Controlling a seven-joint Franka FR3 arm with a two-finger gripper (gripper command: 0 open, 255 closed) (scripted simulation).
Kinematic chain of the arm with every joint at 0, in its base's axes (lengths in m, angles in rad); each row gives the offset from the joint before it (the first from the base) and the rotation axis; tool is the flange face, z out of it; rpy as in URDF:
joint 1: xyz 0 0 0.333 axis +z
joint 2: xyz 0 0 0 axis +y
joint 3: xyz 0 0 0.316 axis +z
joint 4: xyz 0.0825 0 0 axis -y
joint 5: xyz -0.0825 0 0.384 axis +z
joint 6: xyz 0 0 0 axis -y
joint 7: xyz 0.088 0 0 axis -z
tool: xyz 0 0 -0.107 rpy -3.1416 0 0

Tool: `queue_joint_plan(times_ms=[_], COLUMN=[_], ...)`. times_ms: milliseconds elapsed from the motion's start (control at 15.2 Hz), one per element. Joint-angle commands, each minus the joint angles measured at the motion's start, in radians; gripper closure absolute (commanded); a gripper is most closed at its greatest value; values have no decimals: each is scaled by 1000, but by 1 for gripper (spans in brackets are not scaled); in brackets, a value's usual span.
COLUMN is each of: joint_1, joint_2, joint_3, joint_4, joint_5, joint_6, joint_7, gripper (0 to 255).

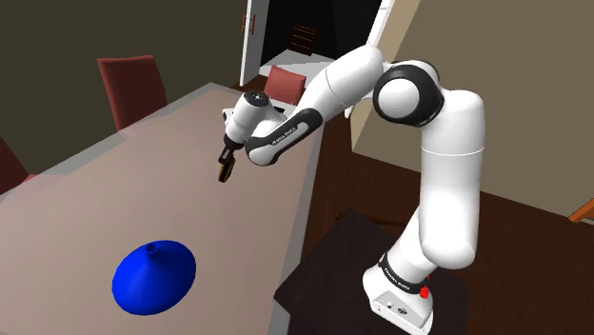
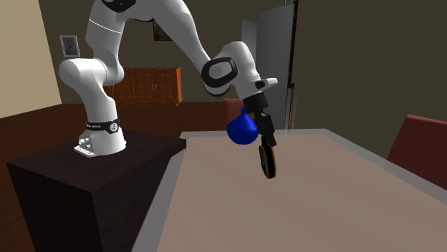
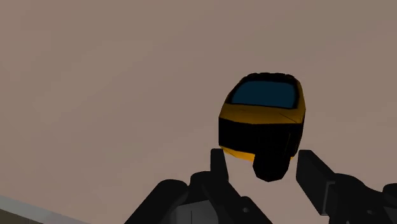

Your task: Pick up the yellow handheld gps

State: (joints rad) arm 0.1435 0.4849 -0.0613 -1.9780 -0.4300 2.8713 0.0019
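A pale beige table stands among dark red chairs. Over it the black gripper clasps the yellow-and-black handheld GPS between its fingers; the wrist view shows its blue screen.

White arm, dark joints, black hand

Partly hidden behind the gripper: blue vase. Masked between its fingers: gps base. Cropped above the gripper: arm top.
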Motion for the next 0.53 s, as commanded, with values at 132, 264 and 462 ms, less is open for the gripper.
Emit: queue_joint_plan(times_ms=[132,264,462], joint_1=[-14,-20,-23], joint_2=[-43,-62,-73], joint_3=[19,28,33], joint_4=[-4,-4,-3], joint_5=[18,28,34], joint_6=[-39,-59,-70], joint_7=[-24,-36,-43], gripper=[255,255,255])
